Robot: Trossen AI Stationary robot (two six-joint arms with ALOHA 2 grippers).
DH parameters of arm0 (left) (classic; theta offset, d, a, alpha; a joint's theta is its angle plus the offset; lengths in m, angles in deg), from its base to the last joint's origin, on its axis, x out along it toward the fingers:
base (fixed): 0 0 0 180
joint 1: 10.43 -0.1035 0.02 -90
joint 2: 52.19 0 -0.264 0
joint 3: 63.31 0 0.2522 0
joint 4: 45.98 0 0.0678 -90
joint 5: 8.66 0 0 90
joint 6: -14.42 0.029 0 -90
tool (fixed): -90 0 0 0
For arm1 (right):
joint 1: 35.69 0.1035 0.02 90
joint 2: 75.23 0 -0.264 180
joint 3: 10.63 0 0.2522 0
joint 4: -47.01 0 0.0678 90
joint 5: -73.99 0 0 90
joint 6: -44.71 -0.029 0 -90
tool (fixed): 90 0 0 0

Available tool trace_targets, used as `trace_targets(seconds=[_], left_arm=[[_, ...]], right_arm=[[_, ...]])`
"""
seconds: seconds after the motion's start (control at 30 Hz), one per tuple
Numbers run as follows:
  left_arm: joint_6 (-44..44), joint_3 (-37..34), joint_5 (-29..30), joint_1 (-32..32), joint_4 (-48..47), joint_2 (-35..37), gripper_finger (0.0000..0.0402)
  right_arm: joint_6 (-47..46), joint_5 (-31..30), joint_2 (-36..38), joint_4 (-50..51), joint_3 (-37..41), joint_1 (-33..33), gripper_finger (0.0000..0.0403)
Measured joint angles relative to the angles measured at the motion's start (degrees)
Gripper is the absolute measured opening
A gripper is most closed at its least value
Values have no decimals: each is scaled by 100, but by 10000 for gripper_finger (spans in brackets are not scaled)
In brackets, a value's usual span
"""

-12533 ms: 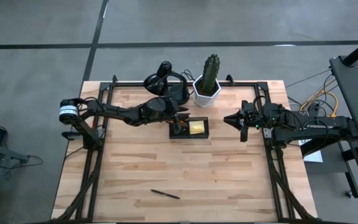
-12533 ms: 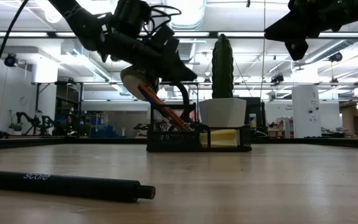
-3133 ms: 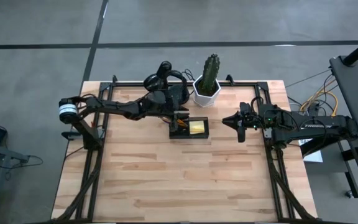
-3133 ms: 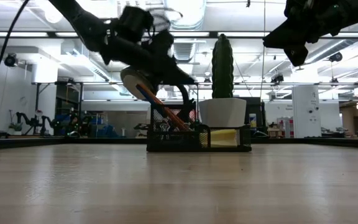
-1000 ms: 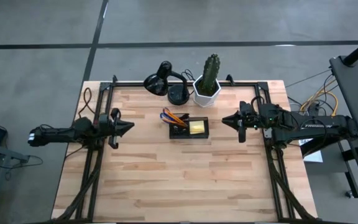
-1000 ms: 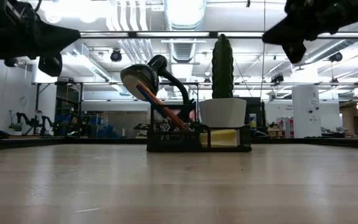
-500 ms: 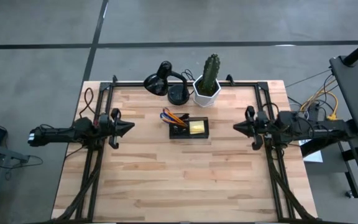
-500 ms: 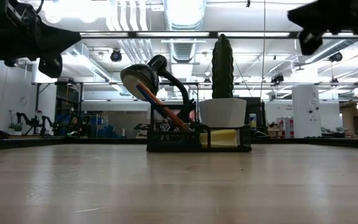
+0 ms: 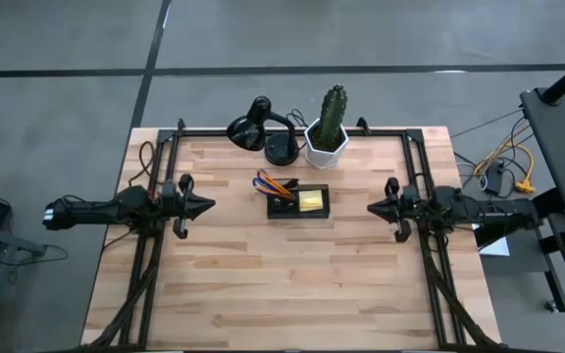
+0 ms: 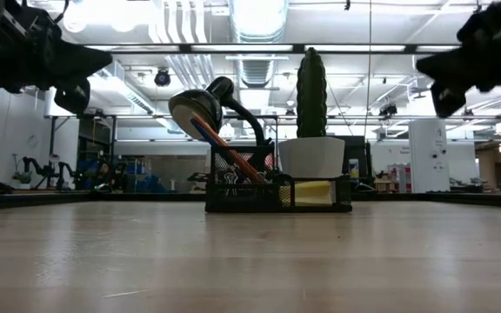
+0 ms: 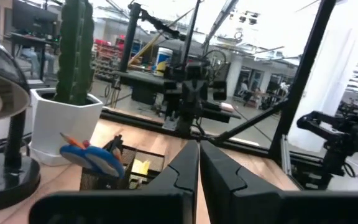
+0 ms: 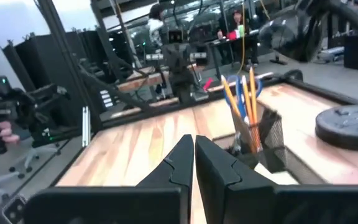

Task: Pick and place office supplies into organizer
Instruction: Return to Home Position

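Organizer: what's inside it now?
The organizer holds a yellow sticky pad in one compartment; orange pencils and blue scissors handles lean out of the other. What lies lower is covered.

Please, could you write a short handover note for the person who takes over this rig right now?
Left gripper: shut, holding nothing, raised at the left edge of the table.
Right gripper: shut, holding nothing, raised at the right edge.
Organizer: mid-table, before the lamp and cactus pot. Sticky-note pad in one compartment; orange pencils and blue-handled scissors lean in the other.
Done: no supply visible outside the organizer.
Left: probably nothing, beyond parking the arms.
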Motion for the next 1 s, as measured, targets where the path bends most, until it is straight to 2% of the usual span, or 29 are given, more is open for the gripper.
trace_targets(seconds=[0.07,0.23,0.4,0.57,0.73,1.0], left_arm=[[3,-2,-2,6,-43,-22,0],[47,-2,6,6,-213,-105,0],[344,-4,40,6,-219,-205,0],[664,-4,91,5,-210,-194,0],[636,-7,89,4,-209,-183,0],[636,-7,89,-1,-201,-213,0]], right_arm=[[-30,44,54,-211,264,13,8],[90,169,141,-78,273,20,8],[509,125,141,-391,273,18,8],[499,126,138,-525,273,18,8],[387,124,130,-511,273,18,8],[815,117,6,-499,273,18,8]])
